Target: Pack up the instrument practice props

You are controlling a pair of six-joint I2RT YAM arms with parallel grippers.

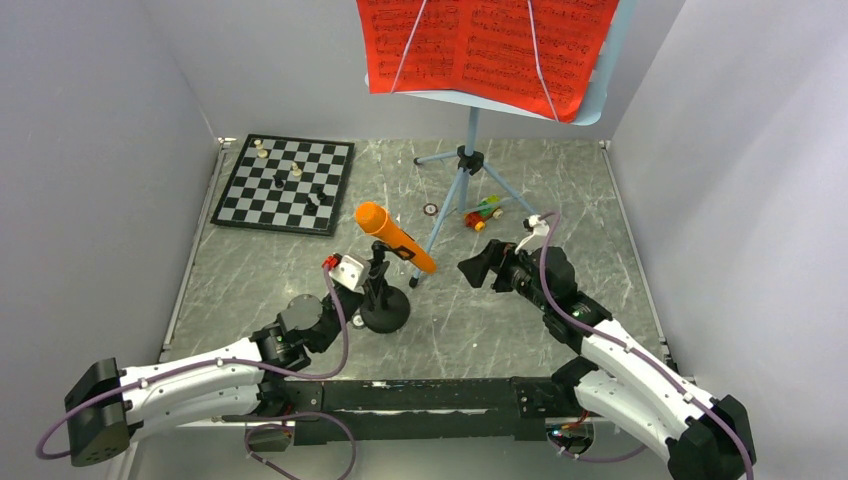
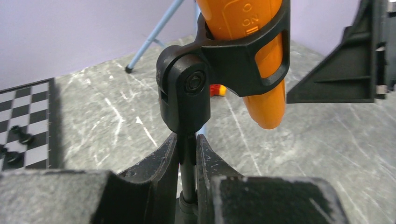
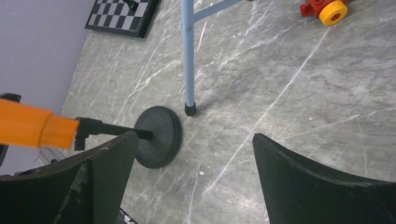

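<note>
**Item 1: orange microphone** (image 1: 395, 237). It sits tilted in the black clip of its round-base stand (image 1: 384, 308), near the middle of the counter (image 1: 600, 250), with its tail end towards the right arm.
- Left gripper (image 2: 187, 154): clenched on the stand's thin post just under the clip hinge, apparently to steady the base while the microphone is drawn out.
- Right gripper (image 3: 195, 136): released, jaws wide, facing the microphone's tail and just short of it (no contact visible). It is not yet placed, by my judgement, to close on the barrel.

**Item 2: light-blue music stand** (image 1: 470, 130). It stands upright behind the microphone on tripod legs, one foot near the round base.

**Item 3: red sheet-music pages** (image 1: 480, 45). They rest on that stand's desk, crossed by two thin pale arms that keep them there.

**Not for packing:**
- chessboard (image 1: 285, 185), far left
- toy car (image 1: 485, 212), beside the tripod
</note>
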